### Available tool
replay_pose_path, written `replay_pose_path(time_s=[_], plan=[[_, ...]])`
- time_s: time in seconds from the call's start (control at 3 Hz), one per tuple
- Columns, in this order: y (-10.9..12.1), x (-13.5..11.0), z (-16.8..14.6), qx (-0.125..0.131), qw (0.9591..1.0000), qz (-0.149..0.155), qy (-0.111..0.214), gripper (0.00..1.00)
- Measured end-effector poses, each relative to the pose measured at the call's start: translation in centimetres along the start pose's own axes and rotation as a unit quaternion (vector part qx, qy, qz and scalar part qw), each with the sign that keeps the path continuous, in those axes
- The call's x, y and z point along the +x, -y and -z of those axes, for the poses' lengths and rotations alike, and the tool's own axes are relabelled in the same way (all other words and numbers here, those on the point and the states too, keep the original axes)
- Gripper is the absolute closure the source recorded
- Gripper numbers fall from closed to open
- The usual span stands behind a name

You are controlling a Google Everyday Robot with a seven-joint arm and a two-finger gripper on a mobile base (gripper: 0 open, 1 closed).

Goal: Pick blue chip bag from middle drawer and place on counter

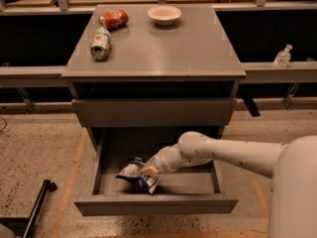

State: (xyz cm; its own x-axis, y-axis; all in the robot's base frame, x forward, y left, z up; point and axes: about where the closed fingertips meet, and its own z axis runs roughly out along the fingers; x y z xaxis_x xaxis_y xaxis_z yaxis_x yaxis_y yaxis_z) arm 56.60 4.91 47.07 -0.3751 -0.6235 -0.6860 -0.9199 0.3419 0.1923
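The middle drawer is pulled open at the bottom of the grey cabinet. The blue chip bag, crumpled dark blue with silvery patches, is in its left-middle part. My white arm reaches in from the right, and my gripper is shut on the bag's right end, holding it slightly raised off the drawer floor, with part of the bag hanging below the fingers. The counter is the grey top slab above.
On the counter a red can and a silver can lie at the back left, and a white bowl stands at the back middle. The closed drawer front overhangs the open drawer. A black pole lies on the floor at the left.
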Motion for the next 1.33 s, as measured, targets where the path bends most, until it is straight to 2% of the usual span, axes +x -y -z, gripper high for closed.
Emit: replay_pose_path(time_s=[0.33, 0.67, 1.0, 1.33], plan=[[-0.8, -2.2, 6.3, 0.013, 0.9991, 0.011, 0.04, 1.0], [-1.6, -4.8, 14.2, 0.03, 0.996, 0.034, 0.076, 1.0], [-1.8, -7.7, 22.0, 0.06, 0.9912, 0.068, 0.097, 1.0], [-0.3, -10.8, 28.0, 0.081, 0.9863, 0.103, 0.1, 1.0]])
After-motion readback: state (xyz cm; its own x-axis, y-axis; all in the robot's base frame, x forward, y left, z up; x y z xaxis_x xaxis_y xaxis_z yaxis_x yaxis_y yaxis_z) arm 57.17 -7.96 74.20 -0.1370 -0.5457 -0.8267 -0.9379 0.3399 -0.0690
